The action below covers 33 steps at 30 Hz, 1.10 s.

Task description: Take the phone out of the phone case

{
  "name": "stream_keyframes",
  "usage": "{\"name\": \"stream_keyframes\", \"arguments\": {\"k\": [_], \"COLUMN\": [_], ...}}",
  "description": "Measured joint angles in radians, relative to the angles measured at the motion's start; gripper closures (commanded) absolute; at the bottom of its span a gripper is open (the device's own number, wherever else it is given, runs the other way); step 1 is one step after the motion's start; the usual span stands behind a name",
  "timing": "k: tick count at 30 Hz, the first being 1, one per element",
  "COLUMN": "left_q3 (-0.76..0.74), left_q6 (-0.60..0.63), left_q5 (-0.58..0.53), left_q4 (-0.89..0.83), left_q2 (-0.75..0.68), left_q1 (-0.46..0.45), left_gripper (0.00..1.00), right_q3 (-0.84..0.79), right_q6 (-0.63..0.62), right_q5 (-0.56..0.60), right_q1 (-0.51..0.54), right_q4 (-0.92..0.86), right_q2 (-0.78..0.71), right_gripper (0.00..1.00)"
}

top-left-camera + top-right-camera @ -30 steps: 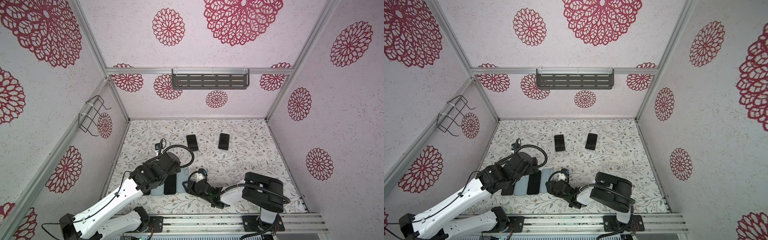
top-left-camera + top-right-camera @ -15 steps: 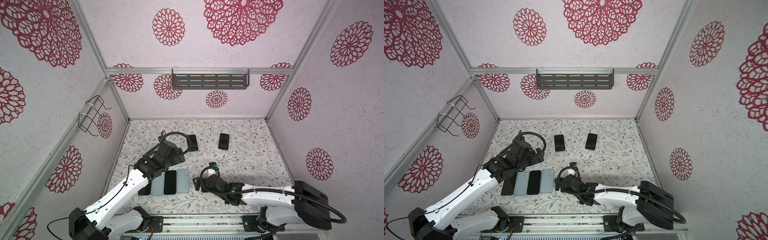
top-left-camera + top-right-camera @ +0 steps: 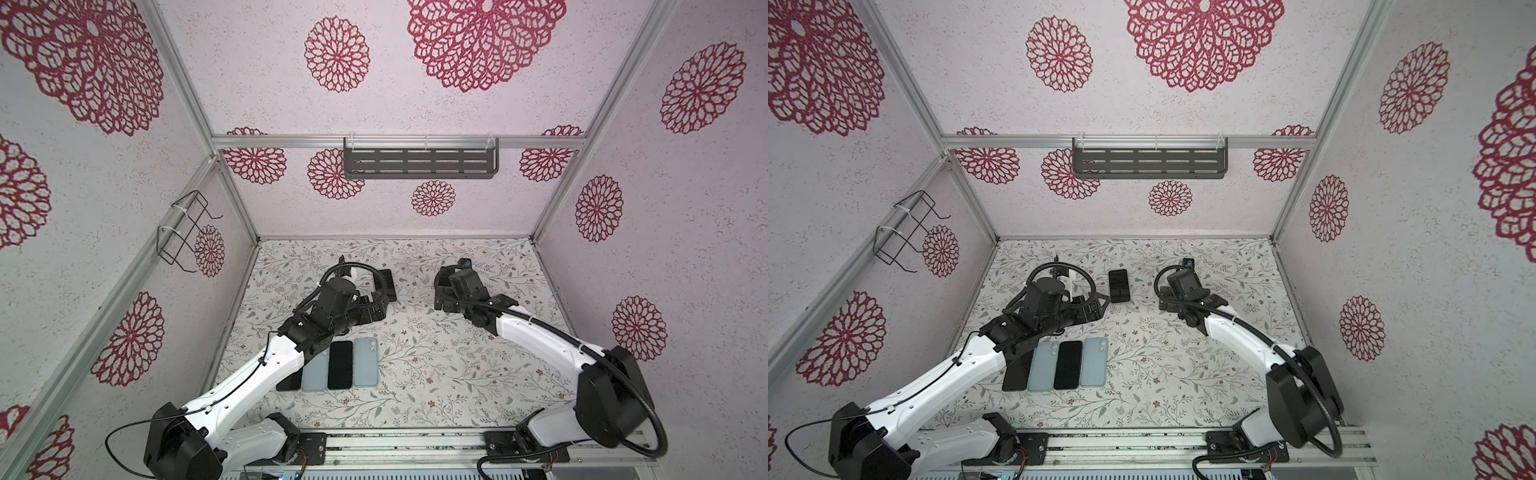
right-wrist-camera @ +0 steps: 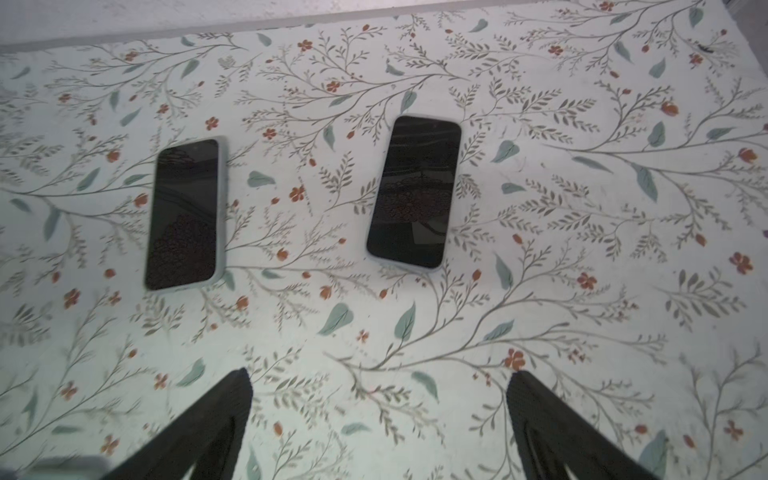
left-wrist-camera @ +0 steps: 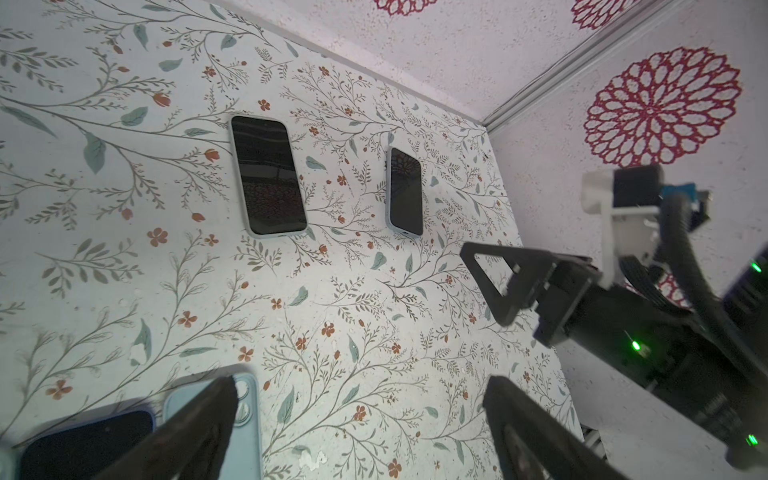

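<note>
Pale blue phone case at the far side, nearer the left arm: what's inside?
A black-screened phone, face up, fills the pale blue case; only its thin rim shows. The phone's back and the case's inner floor are covered.

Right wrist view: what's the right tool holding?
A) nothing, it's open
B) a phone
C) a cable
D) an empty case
A: the right tool stands open over the bare table, and both cased phones lie flat ahead of it, untouched.
</note>
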Motion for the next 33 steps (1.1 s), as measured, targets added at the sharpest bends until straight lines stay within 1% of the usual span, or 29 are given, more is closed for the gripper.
{"name": "stream_keyframes", "arguments": {"k": [4, 7, 10, 13, 23, 33], "left_q3": [-0.023, -0.036, -0.036, -0.036, -0.036, -0.035], "left_q6": [0.000, 0.000, 0.000, -0.001, -0.011, -0.016], "left_q5": [0.013, 0.014, 0.014, 0.014, 0.014, 0.017], "left_q4": [0.015, 0.015, 0.022, 0.023, 0.042, 0.059], "left_q2": [0.004, 0.007, 0.019, 0.033, 0.069, 0.090], "left_q1": [-0.006, -0.010, -0.012, -0.014, -0.028, -0.033], "left_gripper": [0.03, 0.03, 0.03, 0.03, 0.03, 0.03], "right_q3": [0.142, 0.234, 0.314, 0.373, 0.449, 0.450], "right_q6": [-0.071, -0.096, -0.108, -0.111, -0.110, -0.110], "right_q5": [-0.050, -0.082, -0.108, -0.124, -0.130, -0.127], "right_q1": [-0.074, -0.109, -0.130, -0.141, -0.155, -0.170], "right_q4": [-0.008, -0.015, -0.019, -0.026, -0.040, -0.047], "right_q2": [0.196, 0.323, 0.425, 0.493, 0.595, 0.611], "right_gripper": [0.01, 0.02, 0.02, 0.02, 0.04, 0.05]}}
